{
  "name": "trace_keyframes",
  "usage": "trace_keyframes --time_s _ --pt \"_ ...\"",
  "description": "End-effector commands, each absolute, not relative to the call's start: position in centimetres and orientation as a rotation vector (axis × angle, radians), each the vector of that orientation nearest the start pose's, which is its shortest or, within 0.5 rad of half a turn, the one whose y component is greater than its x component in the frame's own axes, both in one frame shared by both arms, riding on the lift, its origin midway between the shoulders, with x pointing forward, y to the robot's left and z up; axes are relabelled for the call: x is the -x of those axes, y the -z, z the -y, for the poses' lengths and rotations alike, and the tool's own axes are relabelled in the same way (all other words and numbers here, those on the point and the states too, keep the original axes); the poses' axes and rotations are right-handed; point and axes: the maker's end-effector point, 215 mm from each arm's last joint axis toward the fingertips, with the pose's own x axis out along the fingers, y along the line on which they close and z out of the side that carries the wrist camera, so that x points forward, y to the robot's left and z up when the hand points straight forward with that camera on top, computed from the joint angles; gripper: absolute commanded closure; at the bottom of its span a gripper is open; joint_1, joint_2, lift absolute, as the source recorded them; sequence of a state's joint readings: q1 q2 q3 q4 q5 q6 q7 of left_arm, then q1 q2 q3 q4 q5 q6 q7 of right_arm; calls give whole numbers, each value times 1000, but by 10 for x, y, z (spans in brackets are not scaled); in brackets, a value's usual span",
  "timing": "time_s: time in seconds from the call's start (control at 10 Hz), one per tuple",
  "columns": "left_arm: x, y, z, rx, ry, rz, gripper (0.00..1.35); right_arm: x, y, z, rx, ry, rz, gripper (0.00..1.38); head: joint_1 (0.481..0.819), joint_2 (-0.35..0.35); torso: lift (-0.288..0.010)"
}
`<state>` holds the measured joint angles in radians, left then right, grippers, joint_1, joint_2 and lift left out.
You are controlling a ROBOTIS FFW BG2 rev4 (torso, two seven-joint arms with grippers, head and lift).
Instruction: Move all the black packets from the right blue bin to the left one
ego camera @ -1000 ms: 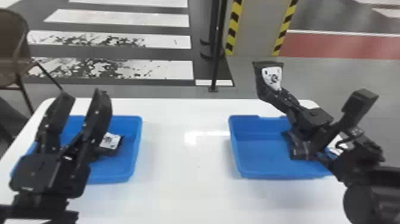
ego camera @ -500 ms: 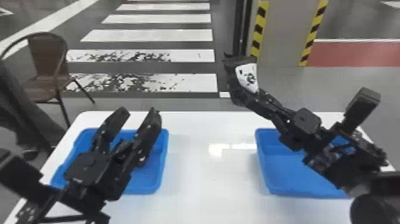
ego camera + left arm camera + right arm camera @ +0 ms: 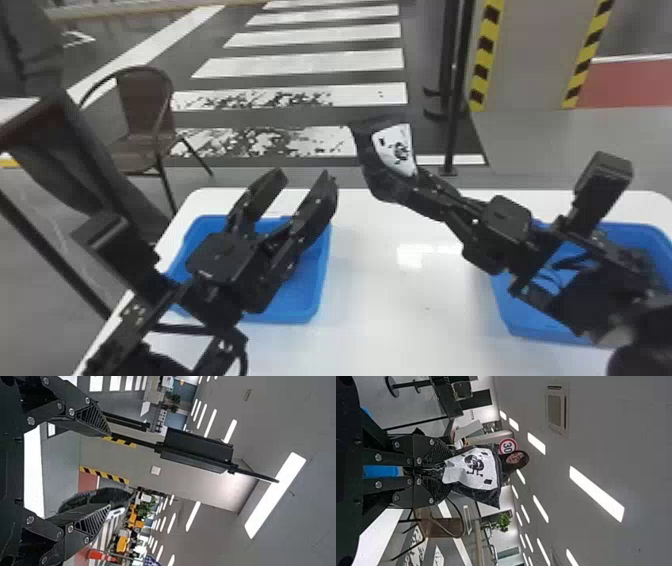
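"Black, crinkly packet (image 3: 372, 172) with a white patch?"
"Gripped in the right hand (image 3: 425, 192), above the smooth white bench (image 3: 400, 310)."
"Left hand (image 3: 303, 176)?"
"Spread open, near the left rectangular blue bin (image 3: 306, 302)."

You get bright indoor light from long white rectangular ceiling lights (image 3: 596, 494), glowing in both wrist views. In the head view, you see patchy glare on the glossy white table (image 3: 410, 256) and soft shading beside the right blue plastic bin (image 3: 530, 320).
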<state>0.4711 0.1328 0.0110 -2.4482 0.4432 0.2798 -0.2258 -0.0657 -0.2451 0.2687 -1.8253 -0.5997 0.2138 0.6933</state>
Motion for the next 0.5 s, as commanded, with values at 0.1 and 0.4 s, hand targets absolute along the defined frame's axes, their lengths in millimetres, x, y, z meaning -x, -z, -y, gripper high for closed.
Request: trace_keyframes --time_s 0.1,0.4 --pt "-427 170 -126 313 478 123 441 -477 211 -23 -340 -1137 86 1082 616 179 -140" --pt "-429 174 -123 312 488 100 440 -461 218 -49 -371 -1192 50 1084 627 192 -140"
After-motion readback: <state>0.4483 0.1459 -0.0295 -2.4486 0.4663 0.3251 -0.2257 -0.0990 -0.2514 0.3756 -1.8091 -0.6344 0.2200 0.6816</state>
